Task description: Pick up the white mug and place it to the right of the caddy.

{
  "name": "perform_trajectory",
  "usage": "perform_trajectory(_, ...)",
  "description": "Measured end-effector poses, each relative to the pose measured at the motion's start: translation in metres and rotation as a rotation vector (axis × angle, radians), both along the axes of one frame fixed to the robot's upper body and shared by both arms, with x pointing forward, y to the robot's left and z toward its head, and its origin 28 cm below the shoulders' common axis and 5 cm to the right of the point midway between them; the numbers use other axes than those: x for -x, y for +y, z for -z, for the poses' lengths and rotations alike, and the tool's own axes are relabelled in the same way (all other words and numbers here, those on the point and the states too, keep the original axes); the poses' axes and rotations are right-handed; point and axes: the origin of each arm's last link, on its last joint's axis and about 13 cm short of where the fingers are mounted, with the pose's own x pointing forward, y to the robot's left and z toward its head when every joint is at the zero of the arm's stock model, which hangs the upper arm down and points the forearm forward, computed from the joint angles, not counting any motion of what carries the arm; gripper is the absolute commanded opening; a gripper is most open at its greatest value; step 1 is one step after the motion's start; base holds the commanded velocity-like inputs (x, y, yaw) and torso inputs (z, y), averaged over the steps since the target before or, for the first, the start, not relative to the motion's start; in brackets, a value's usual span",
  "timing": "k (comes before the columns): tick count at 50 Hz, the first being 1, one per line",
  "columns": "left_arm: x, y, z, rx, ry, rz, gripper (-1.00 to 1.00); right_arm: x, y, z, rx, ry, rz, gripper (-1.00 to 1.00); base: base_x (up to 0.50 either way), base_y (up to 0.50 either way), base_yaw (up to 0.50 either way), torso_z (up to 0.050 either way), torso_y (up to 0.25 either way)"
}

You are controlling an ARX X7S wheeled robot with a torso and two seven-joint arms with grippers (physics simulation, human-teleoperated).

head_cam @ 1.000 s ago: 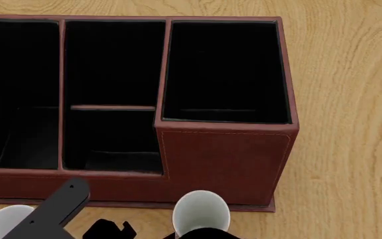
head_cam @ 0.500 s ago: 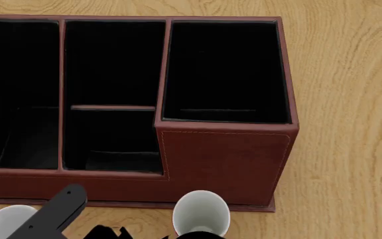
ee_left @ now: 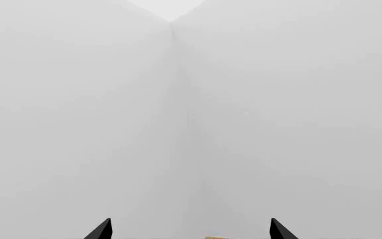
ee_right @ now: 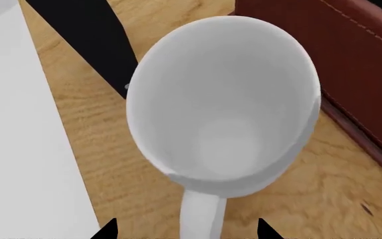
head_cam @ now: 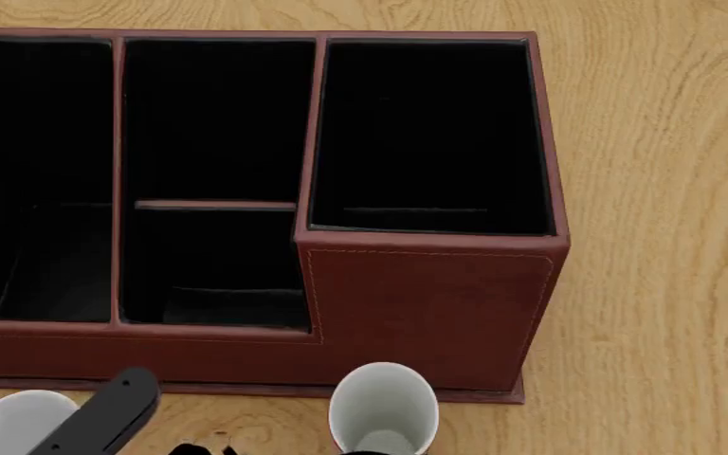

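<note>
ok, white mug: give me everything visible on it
The white mug is plain glossy white, wide-mouthed and tapering to a smaller base, empty, upright on the wooden table. Its loop handle points toward the right gripper, whose fingertips flank it without touching. It stands just in front of the caddy.

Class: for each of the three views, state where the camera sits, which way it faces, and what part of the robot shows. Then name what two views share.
Head view: high on the robot, facing down at the caddy, white mug and wooden table; a black arm link shows.
Left wrist view: facing blank grey walls; left hand fingertips show, apart.
Right wrist view: above the mug's mouth, handle between the right hand fingertips.
Shared: head and right wrist views both show mug and caddy.
</note>
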Motion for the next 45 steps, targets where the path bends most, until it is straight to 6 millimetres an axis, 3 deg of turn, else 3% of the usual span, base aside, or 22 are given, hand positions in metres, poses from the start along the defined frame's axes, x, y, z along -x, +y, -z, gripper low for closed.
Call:
perform_trajectory(36,-0.004,0.003,0.005,0.006,0.011,0.004,1.0,-0.007,0.003,0.014,0.03,0.034,0.016,1.0,0.0,0.0,0.0,0.0,0.0)
perform_trajectory(37,-0.004,0.003,0.005,0.006,0.011,0.004,1.0,-0.007,0.003,0.014,0.031,0.034,0.016,-1.0,0.0,0.0,0.0,0.0,0.0)
perform_trajectory(45,-0.004,0.003,0.007,0.009,0.015,0.005,1.0,-0.007,0.004,0.013,0.031,0.02,0.019,-1.0,0.0,0.0,0.0,0.0,0.0)
